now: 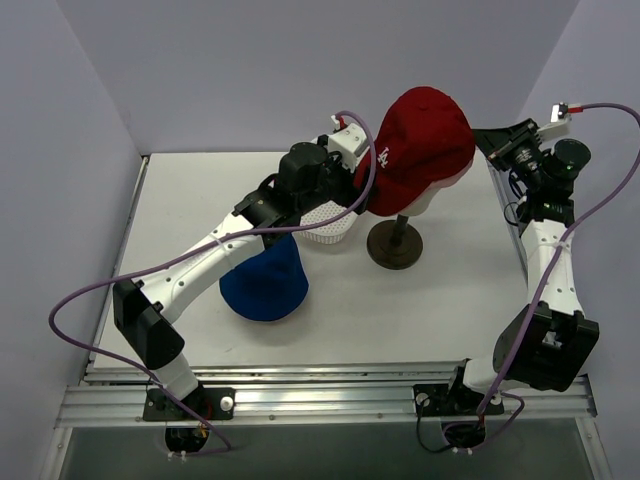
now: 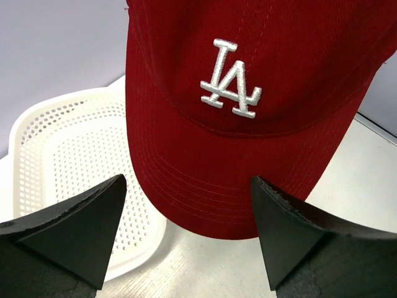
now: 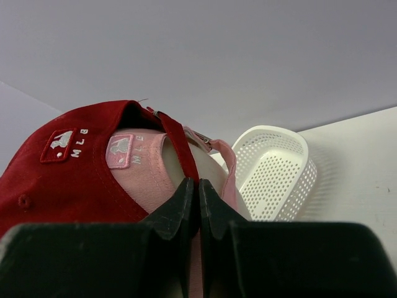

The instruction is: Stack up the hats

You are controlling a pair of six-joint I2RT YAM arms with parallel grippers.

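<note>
My left gripper gaped around dark red fabric baseball cap; right gripper clenched; I judged centring wise before closing

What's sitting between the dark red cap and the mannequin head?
The pale pink cap. The right wrist view shows it under the dark red cap and over the mannequin head.
</note>
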